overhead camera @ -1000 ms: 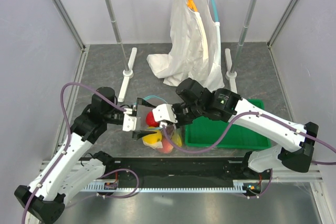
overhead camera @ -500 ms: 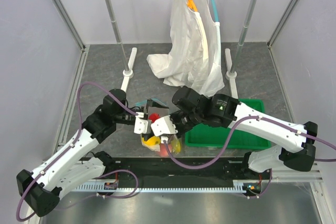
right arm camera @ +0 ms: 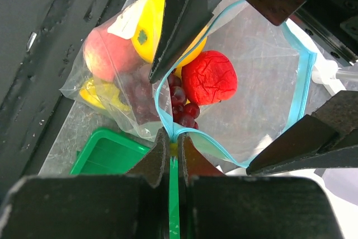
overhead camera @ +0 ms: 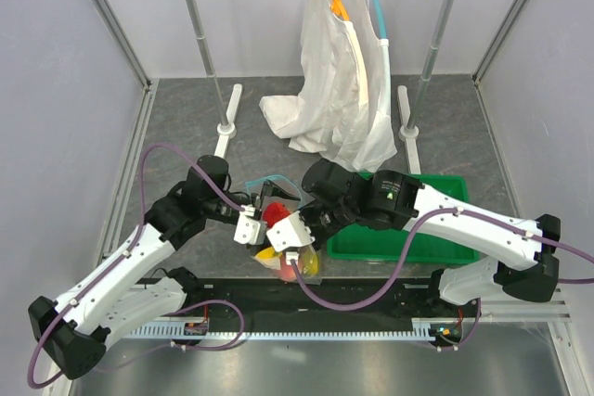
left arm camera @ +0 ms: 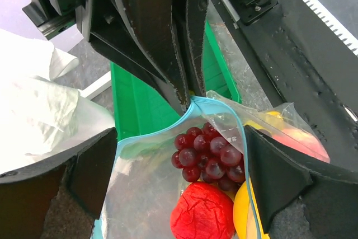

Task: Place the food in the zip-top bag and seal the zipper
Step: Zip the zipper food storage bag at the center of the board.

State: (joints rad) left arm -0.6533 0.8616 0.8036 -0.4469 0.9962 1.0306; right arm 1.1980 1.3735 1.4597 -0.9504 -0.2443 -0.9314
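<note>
Zip-top bag (overhead camera: 306, 264) sits on grey table (overhead camera: 186, 127), lilac walls (overhead camera: 56, 90) around.

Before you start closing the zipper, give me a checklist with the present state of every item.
1. Food in the zip-top bag: ok. The red fruit, grapes, yellow piece and peach all lie inside.
2. Grip of the right hand on the zipper: ok. It is shut on the teal strip at one end of the mouth.
3. Grip of the left hand on the bag: not ok. It is open, its fingers either side of the mouth.
4. Zipper sealed: not ok. The mouth gapes wide.
5. Zipper line free of fruit: cannot tell. The red fruit and grapes sit close under it.
</note>
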